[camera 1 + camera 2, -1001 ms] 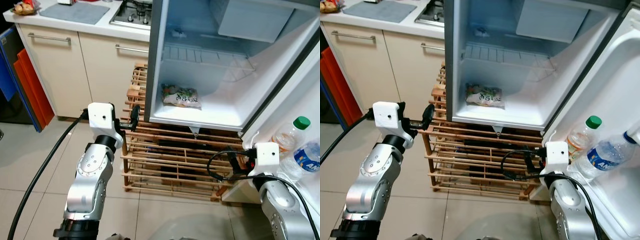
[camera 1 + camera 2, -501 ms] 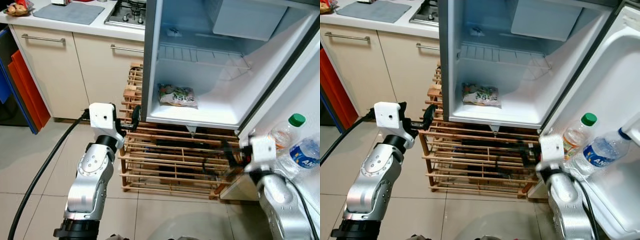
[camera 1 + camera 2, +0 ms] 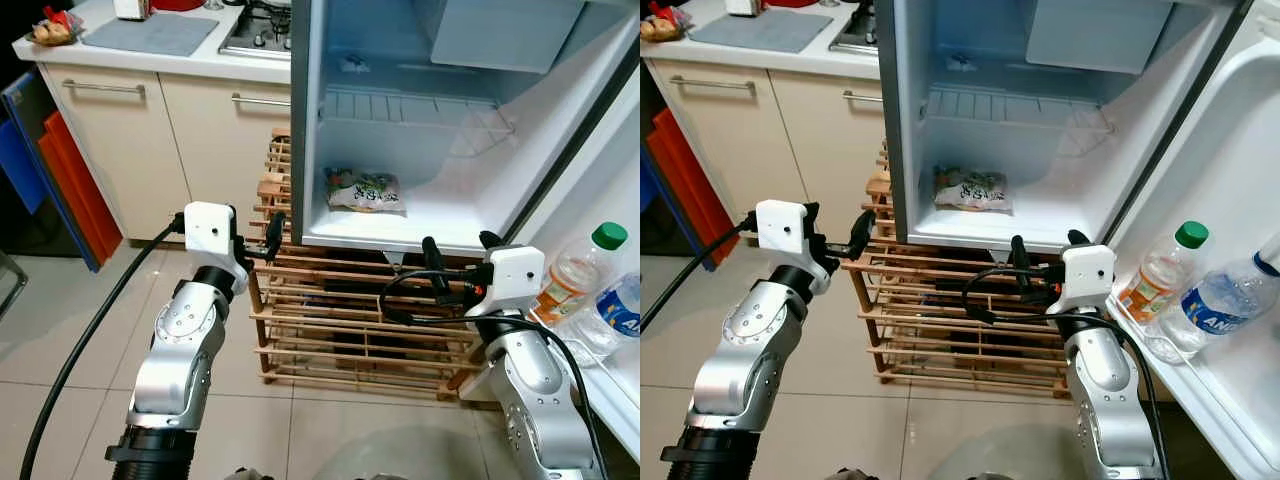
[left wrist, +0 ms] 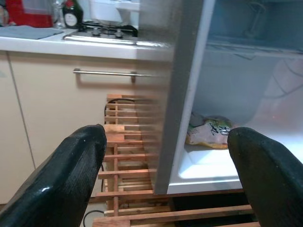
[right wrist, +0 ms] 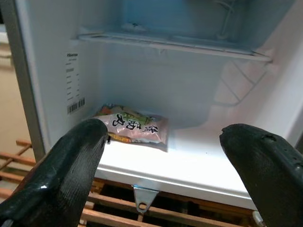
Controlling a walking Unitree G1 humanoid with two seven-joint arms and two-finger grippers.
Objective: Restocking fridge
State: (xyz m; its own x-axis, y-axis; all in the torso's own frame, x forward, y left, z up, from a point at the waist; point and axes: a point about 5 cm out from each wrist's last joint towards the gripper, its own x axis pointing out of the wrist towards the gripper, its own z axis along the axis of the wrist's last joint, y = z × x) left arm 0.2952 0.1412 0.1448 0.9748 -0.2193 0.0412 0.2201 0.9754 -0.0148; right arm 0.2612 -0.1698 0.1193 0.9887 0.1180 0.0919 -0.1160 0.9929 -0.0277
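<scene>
The fridge stands open. A printed food packet lies on its floor below a wire shelf; the packet also appears in the right wrist view. Two bottles stand in the door shelf at right, one green-capped and one with a blue label. My right gripper hovers open and empty just before the fridge's bottom edge, pointing at the packet. My left gripper is open and empty beside the fridge's left wall, over the wooden rack.
A slatted wooden rack carries the fridge. Beige cabinets with a stove and grey mat stand at left. Red and blue panels lean beside them. Tiled floor lies in front.
My right gripper has risen and swung left from beside the door to the front of the fridge's opening. The left arm has held its pose. The camera has shifted slightly.
</scene>
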